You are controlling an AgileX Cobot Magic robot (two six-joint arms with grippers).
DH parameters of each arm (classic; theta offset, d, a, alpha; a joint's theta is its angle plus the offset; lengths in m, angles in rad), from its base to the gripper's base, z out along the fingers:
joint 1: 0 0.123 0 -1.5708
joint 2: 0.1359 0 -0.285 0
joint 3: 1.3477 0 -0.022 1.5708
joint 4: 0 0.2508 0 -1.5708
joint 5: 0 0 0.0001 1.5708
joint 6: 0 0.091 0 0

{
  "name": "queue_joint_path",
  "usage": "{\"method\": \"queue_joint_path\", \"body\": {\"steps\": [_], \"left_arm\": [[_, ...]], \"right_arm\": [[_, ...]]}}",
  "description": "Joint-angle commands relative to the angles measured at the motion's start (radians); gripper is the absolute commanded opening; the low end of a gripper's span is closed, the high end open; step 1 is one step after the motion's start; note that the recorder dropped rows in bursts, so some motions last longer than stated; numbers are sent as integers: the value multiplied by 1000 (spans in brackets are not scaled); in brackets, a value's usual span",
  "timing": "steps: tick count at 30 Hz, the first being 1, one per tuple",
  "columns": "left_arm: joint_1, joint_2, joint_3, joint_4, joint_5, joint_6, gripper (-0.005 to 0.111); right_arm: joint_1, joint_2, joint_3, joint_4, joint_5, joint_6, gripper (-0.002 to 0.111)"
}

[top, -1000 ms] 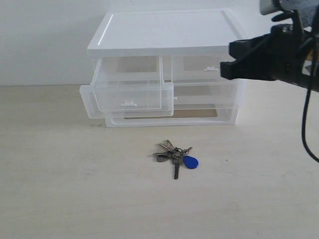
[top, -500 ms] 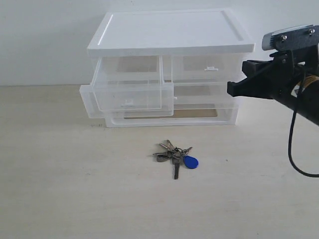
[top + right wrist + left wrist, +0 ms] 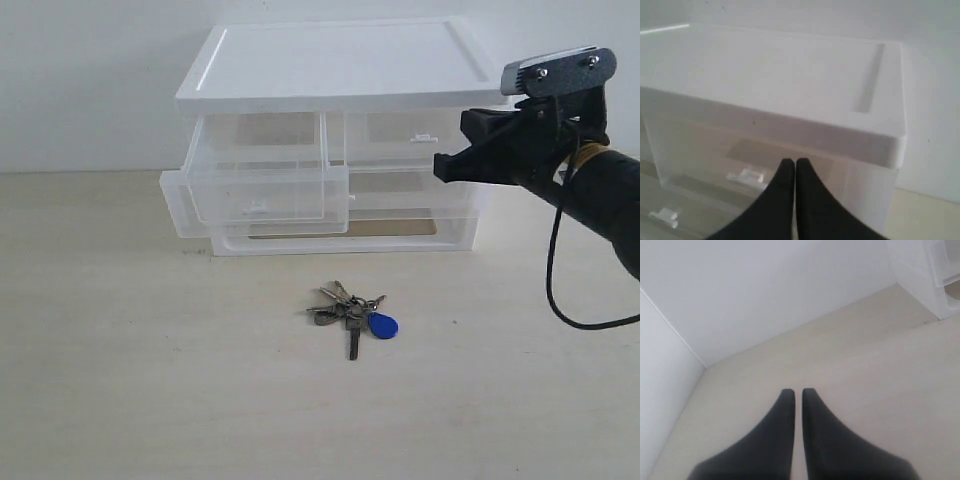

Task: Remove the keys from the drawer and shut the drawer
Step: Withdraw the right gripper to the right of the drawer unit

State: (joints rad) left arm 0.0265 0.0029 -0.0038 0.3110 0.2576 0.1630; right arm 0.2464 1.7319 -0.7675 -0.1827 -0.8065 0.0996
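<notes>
Nearest me on the table (image 3: 120, 400) lies one bunch of keys (image 3: 350, 315), out in the open and well clear of the organizer. I can make out several grey keys fanned on the ring, though not an exact number, and one blue fob (image 3: 382, 325) on the bunch's right side. Behind them stands the single white-topped organizer (image 3: 340, 65), and I count three clear drawers in it. The drawer (image 3: 265, 185) on the left of the top pair is pulled forward, and I see nothing inside it. Its twin right drawer (image 3: 420, 135) sits pushed in, and the full-width drawer (image 3: 410, 205) lies beneath both. Two grippers show on my feeds. The right gripper (image 3: 442, 166) comes in from the right on a raised arm, well above the table. Its black fingers (image 3: 785, 175) are pressed together, grip nothing and point at the organizer's right front corner at the level of the top pair. The left gripper (image 3: 797, 392) appears only on its own wrist camera. Its fingertips are nearly touching with a thin slit between them, empty, over bare tabletop, with a corner of the organizer off to one side and the wall (image 3: 765, 290) beyond.
</notes>
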Motion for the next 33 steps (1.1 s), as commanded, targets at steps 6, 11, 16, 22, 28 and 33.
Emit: {"method": "queue_joint_path", "body": {"steps": [6, 11, 16, 22, 28, 33], "left_arm": [[2, -3, 4, 360, -111, 149, 4], [2, -3, 4, 360, -330, 149, 4], [2, -3, 4, 352, -471, 99, 4], [2, -3, 4, 280, -658, -830, 4], [2, -3, -12, 89, -826, -827, 4], [2, 137, -179, 124, -706, -825, 4]], "right_arm": [[-7, 106, -65, -18, 22, 18, 0], [-7, 108, -90, -18, 11, 18, 0], [-7, 119, -129, -18, 29, 26, 0], [-7, 135, -142, -18, 24, 56, 0], [-7, 135, -142, -28, 26, 72, 0], [-7, 135, -142, -47, 26, 85, 0]]}}
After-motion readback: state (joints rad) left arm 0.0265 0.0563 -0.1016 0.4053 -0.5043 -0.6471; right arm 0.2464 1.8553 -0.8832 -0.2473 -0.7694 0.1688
